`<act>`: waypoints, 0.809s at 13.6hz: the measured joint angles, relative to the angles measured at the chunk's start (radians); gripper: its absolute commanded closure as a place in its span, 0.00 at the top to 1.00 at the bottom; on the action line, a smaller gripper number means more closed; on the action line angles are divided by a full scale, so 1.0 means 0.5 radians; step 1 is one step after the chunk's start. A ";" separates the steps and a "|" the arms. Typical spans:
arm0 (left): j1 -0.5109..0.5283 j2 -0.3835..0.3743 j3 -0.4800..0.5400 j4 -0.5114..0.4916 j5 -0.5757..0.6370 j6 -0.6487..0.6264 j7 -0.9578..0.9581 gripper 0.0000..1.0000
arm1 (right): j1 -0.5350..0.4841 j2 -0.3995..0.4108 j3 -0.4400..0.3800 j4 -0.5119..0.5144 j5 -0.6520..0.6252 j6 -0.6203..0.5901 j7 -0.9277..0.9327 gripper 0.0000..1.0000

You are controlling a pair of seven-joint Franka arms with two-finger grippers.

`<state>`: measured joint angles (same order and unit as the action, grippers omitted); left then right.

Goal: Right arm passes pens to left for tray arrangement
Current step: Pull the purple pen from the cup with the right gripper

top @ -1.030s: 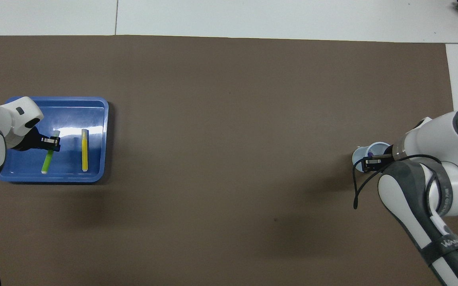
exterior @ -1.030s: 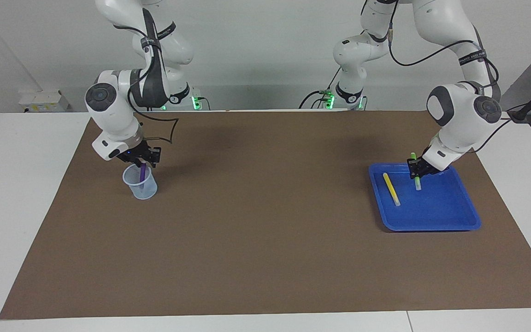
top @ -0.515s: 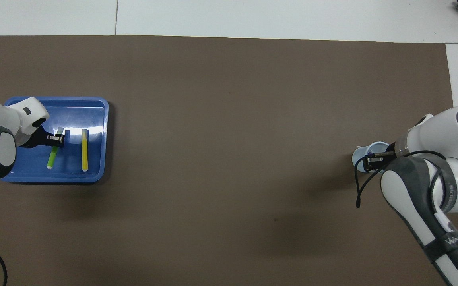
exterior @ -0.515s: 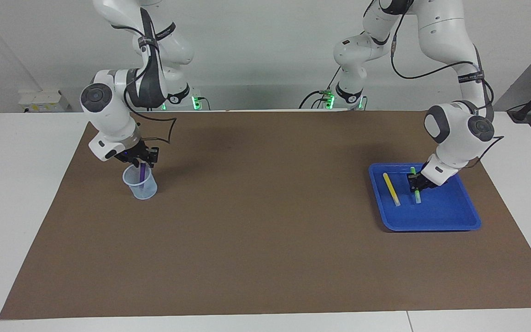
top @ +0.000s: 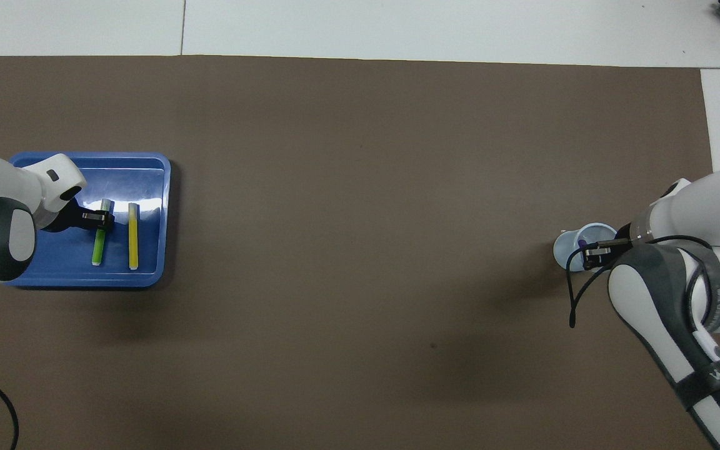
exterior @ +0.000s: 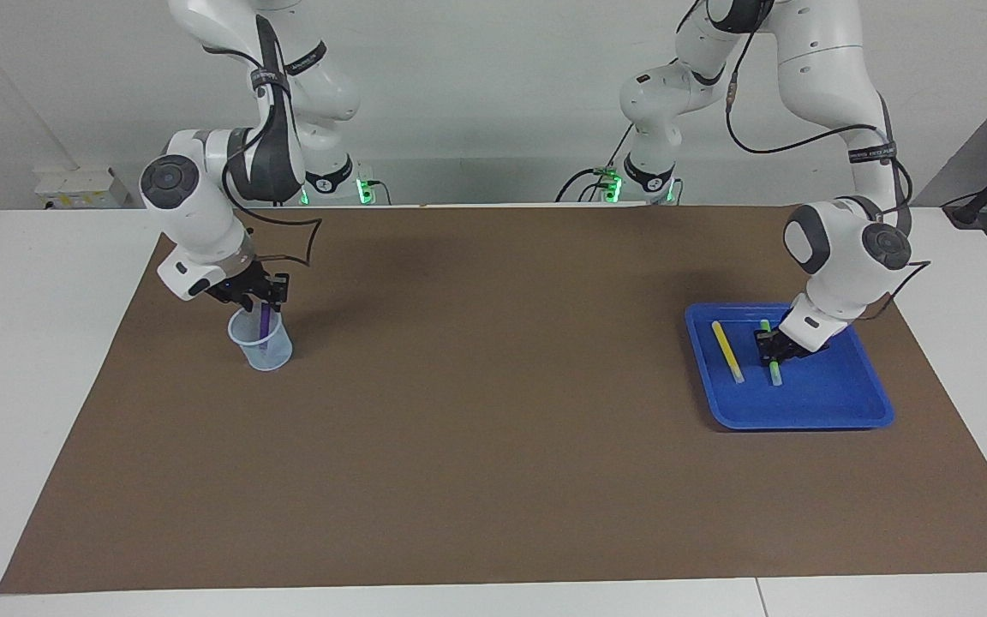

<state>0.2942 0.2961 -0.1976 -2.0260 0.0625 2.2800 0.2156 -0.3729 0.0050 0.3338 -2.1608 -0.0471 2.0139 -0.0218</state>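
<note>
In the blue tray (exterior: 845,411) 2 pens lie side by side, the yellow pen (exterior: 726,351) free and the green pen (exterior: 773,367) under the left gripper (exterior: 774,345), whose grip I cannot tell, while the right gripper (exterior: 260,296), also unclear, hangs at the purple pen (exterior: 265,324) in the cup (exterior: 262,344), so 1 remains.

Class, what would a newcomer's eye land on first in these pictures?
The bright blue tray at the left arm's end of the table, with the yellow pen and green pen lying side by side in it. Then the see-through cup at the right arm's end, the purple pen standing inside.
</note>
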 measured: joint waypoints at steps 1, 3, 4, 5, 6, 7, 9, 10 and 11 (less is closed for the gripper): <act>0.000 0.000 -0.001 0.006 0.000 -0.013 -0.001 0.76 | 0.000 0.002 0.000 0.000 0.000 -0.003 0.000 0.43; 0.000 0.000 -0.001 0.035 0.000 -0.074 -0.007 0.86 | 0.000 0.004 0.000 0.000 0.000 -0.011 -0.001 0.43; 0.000 0.000 -0.001 0.059 0.000 -0.114 -0.021 1.00 | 0.000 0.004 0.000 0.000 0.000 -0.012 -0.001 0.40; 0.000 0.000 -0.004 0.088 -0.001 -0.155 -0.046 1.00 | 0.000 0.004 0.000 0.000 0.000 -0.012 -0.001 0.34; -0.003 0.000 -0.008 0.117 -0.001 -0.194 -0.076 1.00 | 0.000 0.004 0.000 0.000 0.000 -0.013 -0.002 0.27; -0.009 0.000 -0.015 0.143 -0.002 -0.229 -0.108 1.00 | 0.000 0.004 0.000 0.000 0.000 -0.014 -0.003 0.20; -0.034 0.000 -0.022 0.187 -0.005 -0.294 -0.167 1.00 | -0.001 0.004 0.000 0.000 0.000 -0.014 -0.068 0.00; -0.045 -0.001 -0.023 0.209 -0.009 -0.333 -0.182 1.00 | -0.008 0.000 -0.002 0.003 -0.001 -0.020 -0.134 0.00; -0.057 -0.003 -0.025 0.234 -0.015 -0.383 -0.191 1.00 | -0.021 0.000 -0.003 0.002 -0.001 -0.021 -0.218 0.00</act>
<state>0.2658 0.2947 -0.2100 -1.9089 0.0551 2.0887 0.1201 -0.3835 0.0051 0.3321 -2.1598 -0.0474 2.0036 -0.1310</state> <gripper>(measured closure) 0.000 0.819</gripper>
